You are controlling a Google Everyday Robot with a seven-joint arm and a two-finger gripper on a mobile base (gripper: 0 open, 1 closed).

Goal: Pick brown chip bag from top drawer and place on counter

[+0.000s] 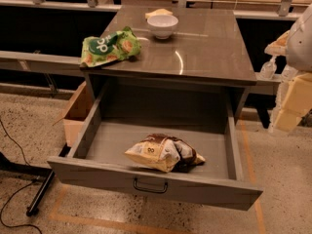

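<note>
The brown chip bag (165, 152) lies crumpled on the floor of the open top drawer (112, 140), near the front and about centred, pale yellow-cream end to the left, dark brown end to the right. The drawer is pulled fully out, with its dark bar handle (150, 185) on the front panel. The counter (209, 48) is the glossy grey-brown top of the cabinet above it. My gripper (286, 120) hangs at the far right edge of the camera view, beside the cabinet's right side and well apart from the bag.
A green chip bag (109, 47) lies at the counter's front left corner. A white bowl (162, 26) stands at the back centre with a pale object (157, 12) behind it. A cardboard box (77, 112) sits on the floor left of the drawer. Cables run along the floor at left.
</note>
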